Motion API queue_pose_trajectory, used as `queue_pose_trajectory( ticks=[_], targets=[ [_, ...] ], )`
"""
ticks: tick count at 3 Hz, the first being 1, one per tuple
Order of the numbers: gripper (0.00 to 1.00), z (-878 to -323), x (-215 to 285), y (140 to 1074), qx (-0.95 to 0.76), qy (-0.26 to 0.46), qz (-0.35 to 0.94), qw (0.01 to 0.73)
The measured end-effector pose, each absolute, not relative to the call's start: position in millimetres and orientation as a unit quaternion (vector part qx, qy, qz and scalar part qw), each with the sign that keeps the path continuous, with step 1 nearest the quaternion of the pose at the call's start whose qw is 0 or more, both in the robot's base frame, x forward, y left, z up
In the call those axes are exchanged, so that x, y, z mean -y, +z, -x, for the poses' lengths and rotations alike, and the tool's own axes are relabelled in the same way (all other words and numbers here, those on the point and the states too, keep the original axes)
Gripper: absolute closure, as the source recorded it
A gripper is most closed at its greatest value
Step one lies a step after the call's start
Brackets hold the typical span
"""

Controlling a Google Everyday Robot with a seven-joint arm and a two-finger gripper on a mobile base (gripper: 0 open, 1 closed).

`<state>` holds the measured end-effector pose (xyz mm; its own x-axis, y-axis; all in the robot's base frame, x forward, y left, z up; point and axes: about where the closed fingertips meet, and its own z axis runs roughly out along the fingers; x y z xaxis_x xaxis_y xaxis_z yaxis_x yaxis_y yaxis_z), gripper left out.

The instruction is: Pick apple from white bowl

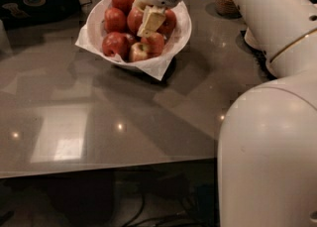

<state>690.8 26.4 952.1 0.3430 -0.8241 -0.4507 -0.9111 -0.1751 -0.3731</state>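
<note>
The white bowl (181, 36), lined with white paper whose corners hang over the rim, stands at the far middle of the grey table and holds several red apples. My gripper (150, 20) reaches down into the bowl from the upper right, its cream tip among the middle apples. Dark-red apples lie to its left (133, 20) and right (169, 22). An apple with a paler orange-red blush (156, 43) lies just below the tip. A smaller apple with a yellow-green patch (140, 51) sits at the bowl's front. The gripper hides what is under it.
A black laptop-like item (34, 0) lies at the far left. A small glass jar stands at the far right. My white arm and body (270, 141) fill the right side. The glossy table (99, 122) stretches to the near edge.
</note>
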Motion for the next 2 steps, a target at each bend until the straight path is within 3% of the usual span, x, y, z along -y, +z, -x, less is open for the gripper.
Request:
queue_pose_trajectory(
  ticks=[2],
  targets=[
    [1.00,-650,4,999,-0.518,0.065,0.797,0.303]
  ],
)
